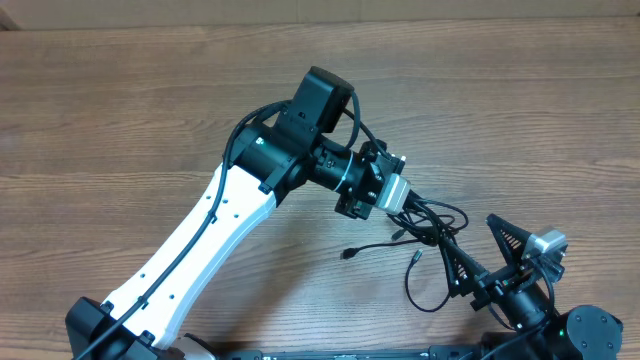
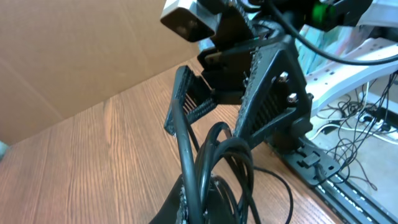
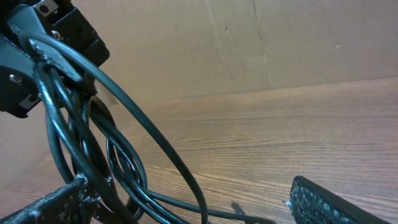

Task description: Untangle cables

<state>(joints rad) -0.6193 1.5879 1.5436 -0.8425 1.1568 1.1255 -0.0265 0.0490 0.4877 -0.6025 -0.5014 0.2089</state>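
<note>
Overhead: left claw (image 1: 408, 201), right claw (image 1: 486, 256), cables (image 1: 441, 226) in one tangle.

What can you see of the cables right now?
The cables are thin, glossy black cords, tangled in overlapping loops. The bundle is gathered at the left gripper, which looks shut on it and holds it partly off the table. Loose lengths trail on the wood, three ending in small plug tips. The open right gripper has one finger close beside the strands; contact is unclear.
</note>
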